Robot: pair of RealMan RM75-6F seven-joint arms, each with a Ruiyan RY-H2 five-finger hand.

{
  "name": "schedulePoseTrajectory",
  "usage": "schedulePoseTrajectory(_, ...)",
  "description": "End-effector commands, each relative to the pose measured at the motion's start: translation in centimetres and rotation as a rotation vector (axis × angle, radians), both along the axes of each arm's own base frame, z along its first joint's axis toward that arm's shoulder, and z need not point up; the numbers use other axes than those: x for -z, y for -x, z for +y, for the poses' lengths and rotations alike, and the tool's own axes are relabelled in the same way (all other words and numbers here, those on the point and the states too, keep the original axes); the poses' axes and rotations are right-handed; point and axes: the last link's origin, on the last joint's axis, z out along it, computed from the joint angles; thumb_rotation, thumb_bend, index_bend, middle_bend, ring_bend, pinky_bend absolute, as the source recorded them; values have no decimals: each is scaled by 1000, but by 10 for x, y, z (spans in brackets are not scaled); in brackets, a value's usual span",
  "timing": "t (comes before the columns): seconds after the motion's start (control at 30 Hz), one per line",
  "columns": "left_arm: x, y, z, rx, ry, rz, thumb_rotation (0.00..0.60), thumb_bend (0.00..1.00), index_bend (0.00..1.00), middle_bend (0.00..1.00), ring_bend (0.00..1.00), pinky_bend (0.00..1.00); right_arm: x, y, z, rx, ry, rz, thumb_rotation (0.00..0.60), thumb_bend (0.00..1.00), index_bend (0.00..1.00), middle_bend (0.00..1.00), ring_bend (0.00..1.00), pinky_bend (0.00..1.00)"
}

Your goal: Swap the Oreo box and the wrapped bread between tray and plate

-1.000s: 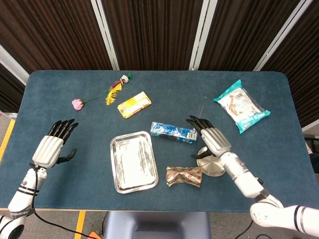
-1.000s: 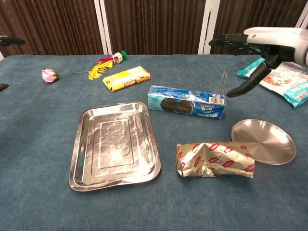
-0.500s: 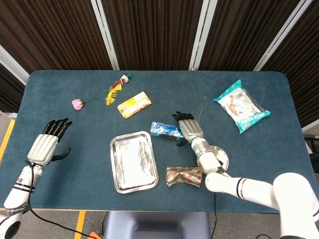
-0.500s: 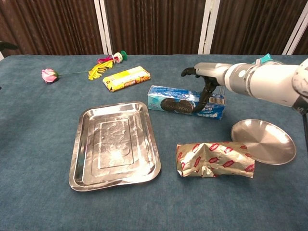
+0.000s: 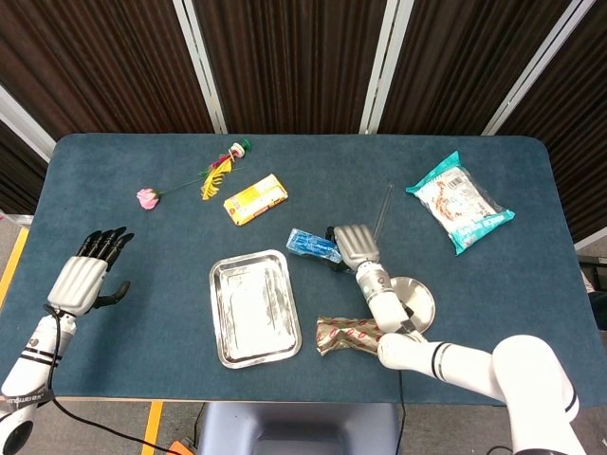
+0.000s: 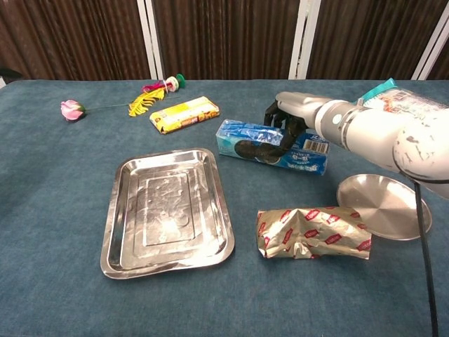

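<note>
Where the right hand (image 6: 289, 121) is wrapped over the Oreo box (image 6: 270, 146), part of the box's top is hidden. Box is held between steel tray (image 6: 119, 235) and round plate (image 6: 384, 207); wrapped bread (image 6: 312, 234) lies touching the plate's rim. Left hand (image 5: 87, 275) is spread, holding nothing, near the table's edge.

tray (image 6: 119, 232) front-left on table (image 6: 56, 295) | plate (image 6: 386, 210) right of tray, wrapped bread (image 6: 312, 233) between them, touching plate rim | Oreo box (image 6: 270, 146) behind bread, right hand (image 6: 289, 123) on it | snack bar (image 6: 184, 114) and flower (image 6: 70, 109) behind tray | left hand (image 5: 90, 275) far left
</note>
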Motion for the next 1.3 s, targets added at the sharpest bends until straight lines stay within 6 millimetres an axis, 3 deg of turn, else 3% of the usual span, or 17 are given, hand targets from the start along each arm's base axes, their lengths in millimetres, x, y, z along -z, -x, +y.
schedulePoseTrajectory(0.03,-2,-1,-4,3,0,-1,600,403,0,0,0,0,-14,-3,4,-27,42,-34,600,456,771,667,597,740)
schedulePoseTrajectory(0.13,-3,-3,-12,14,22,10,600,403,0,0,0,0,-37,1,18,-74,96,-72,600,464,786,680,609,745)
schedulePoseTrajectory(0.23,-3,-9,-25,35,62,32,600,403,0,0,0,0,-63,17,43,-98,116,-118,600,463,791,683,613,745)
schedulePoseTrajectory(0.33,-1,-18,-36,75,88,56,600,404,0,0,0,0,-89,47,71,-93,116,-112,600,464,791,683,612,745)
schedulePoseTrajectory(0.47,6,-33,-48,133,110,67,600,404,0,0,0,0,-115,105,102,-64,142,-7,600,463,788,683,613,745)
schedulePoseTrajectory(0.57,12,-40,-52,157,124,73,600,405,0,0,0,0,-115,140,118,-28,139,35,600,464,780,683,612,742)
schedulePoseTrajectory(0.67,20,-44,-54,172,152,77,600,405,0,0,0,0,-107,162,123,-9,116,47,600,464,778,683,613,739)
schedulePoseTrajectory(0.8,23,-46,-56,182,168,72,600,405,0,0,0,0,-103,167,123,-16,112,50,600,464,760,683,611,733)
schedulePoseTrajectory(1.03,35,-45,-63,192,212,53,600,404,0,0,0,0,-85,165,122,-67,62,-45,600,463,529,654,526,661)
schedulePoseTrajectory(1.13,40,-44,-68,194,243,28,600,404,0,0,0,0,-86,165,128,-68,32,-59,600,403,234,451,370,514)
schedulePoseTrajectory(1.2,42,-45,-70,205,257,29,600,401,0,0,0,0,-92,164,131,-63,33,-85,600,309,43,280,209,381)
schedulePoseTrajectory(1.3,45,-49,-73,231,271,21,600,394,0,0,0,0,-101,164,139,-43,5,-111,600,191,0,92,39,233)
